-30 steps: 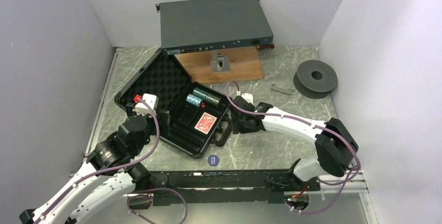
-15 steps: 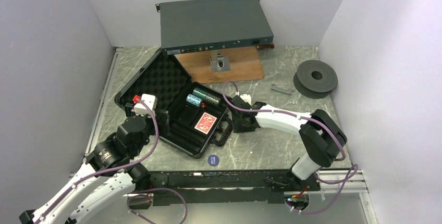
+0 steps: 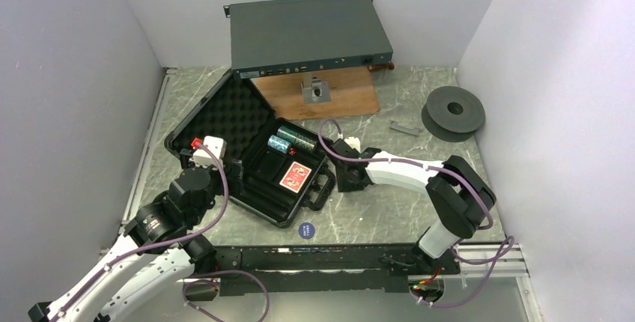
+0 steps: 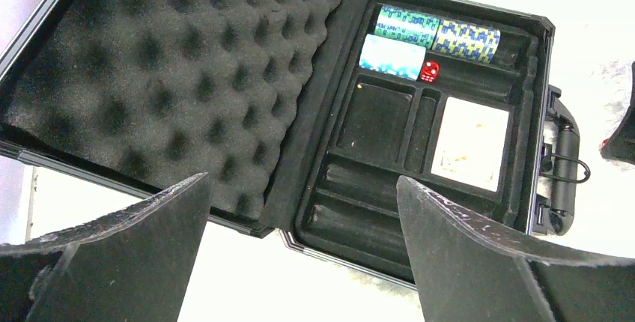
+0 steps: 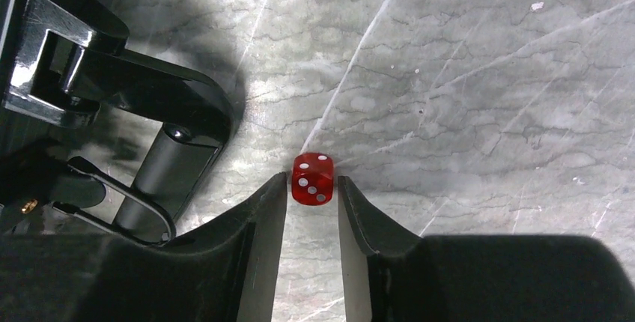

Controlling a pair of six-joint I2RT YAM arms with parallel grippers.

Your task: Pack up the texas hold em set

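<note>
The right claw (image 5: 312, 182) is down at the desk (image 5: 487, 75) just beside the briefcase's handle (image 5: 171, 168). It is drawn narrow, with a loose red die (image 5: 313, 180) between its tips — whether it truly pinches the die, I cannot tell. The left claw (image 4: 301, 183) hangs spread wide over the open briefcase (image 4: 172, 75). In its tray lie the chip stacks (image 4: 430, 34), a second die (image 4: 428, 72) and the card deck (image 3: 295, 176) — a blue disc (image 3: 307, 229) sits on the desk just in front.
</note>
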